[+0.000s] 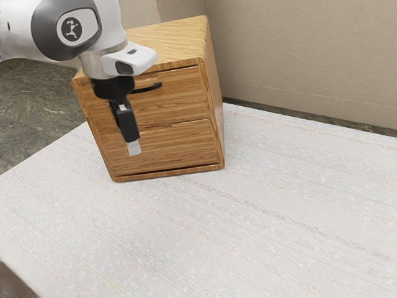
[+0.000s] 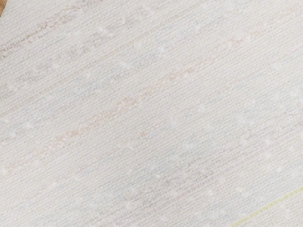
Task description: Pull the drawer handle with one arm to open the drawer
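A wooden cabinet (image 1: pixel 180 43) with two drawers stands on the pale table at the exterior view's upper left. The top drawer (image 1: pixel 177 93) carries a thin black handle (image 1: pixel 149 87); its front sits flush with the cabinet frame. The lower drawer front (image 1: pixel 170 146) also looks flush. My gripper (image 1: pixel 133 149) hangs pointing down in front of the cabinet's face, its tip below the handle and toward the exterior view's left of it, over the lower drawer front. It holds nothing. In the wrist view a sliver of the wooden cabinet (image 2: pixel 1 7) shows at one corner.
The whitish woven table surface (image 1: pixel 260 211) stretches wide to the exterior view's right and front of the cabinet, and the same table surface (image 2: pixel 151 113) lies under my hand. A beige wall (image 1: pixel 310 49) runs behind. Dark floor (image 1: pixel 31 105) lies beyond the table's left edge.
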Controlling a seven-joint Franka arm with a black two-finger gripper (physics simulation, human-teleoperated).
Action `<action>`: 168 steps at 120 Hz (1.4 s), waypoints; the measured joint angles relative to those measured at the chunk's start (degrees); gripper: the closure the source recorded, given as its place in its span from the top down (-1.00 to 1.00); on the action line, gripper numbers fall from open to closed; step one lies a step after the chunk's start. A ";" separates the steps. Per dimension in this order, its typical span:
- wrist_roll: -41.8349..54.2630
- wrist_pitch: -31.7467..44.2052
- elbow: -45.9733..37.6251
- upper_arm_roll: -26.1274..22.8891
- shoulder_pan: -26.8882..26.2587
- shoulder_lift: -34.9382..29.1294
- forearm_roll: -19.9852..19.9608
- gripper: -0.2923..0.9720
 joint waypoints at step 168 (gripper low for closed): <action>26.53 27.45 5.89 -0.20 6.15 8.06 12.31 -0.24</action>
